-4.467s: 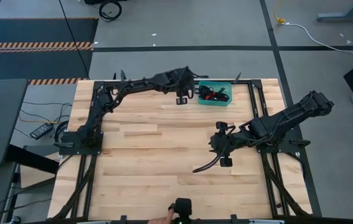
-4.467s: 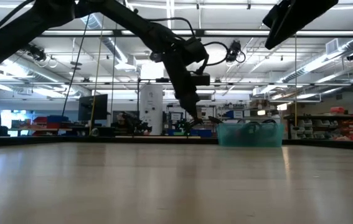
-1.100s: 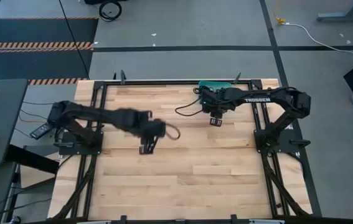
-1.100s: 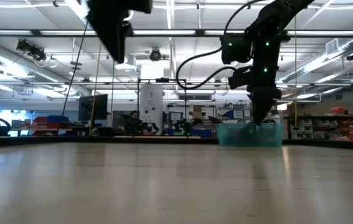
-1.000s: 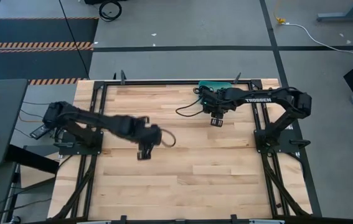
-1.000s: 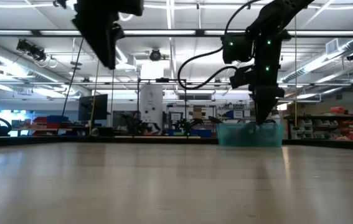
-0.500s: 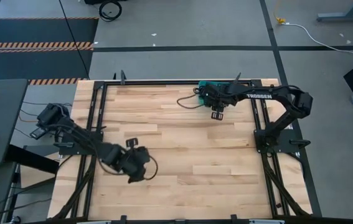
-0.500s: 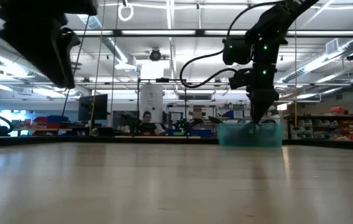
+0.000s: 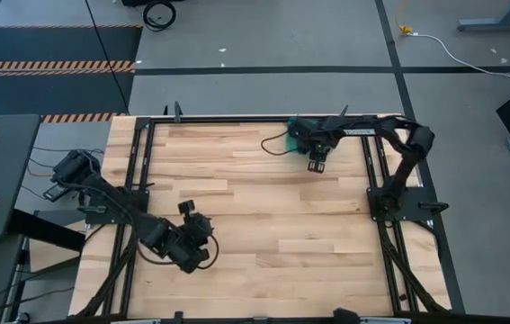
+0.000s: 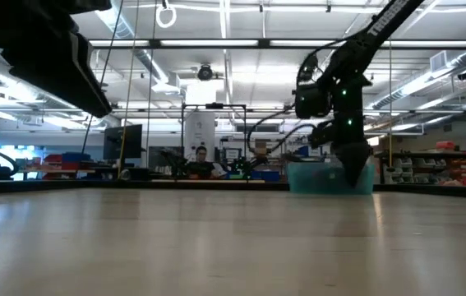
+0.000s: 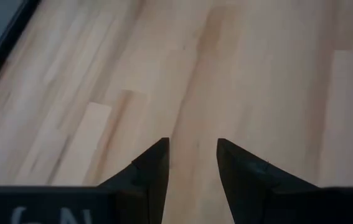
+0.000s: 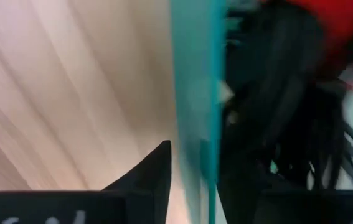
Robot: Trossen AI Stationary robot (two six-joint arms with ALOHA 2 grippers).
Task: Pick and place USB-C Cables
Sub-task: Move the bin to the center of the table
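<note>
- Where the teal bin point(image 10: 329, 178) stands at the table's far edge, we see the USB-C Cables point(image 12: 288, 124) heaped inside, black with a red patch.
- We find the right gripper point(image 9: 317, 164) straddling the bin's wall, fingers parted.
- We see the left gripper point(image 11: 192, 163) released over bare pale wood planks point(image 9: 263, 216).
- Shelving lines the room behind.
</note>
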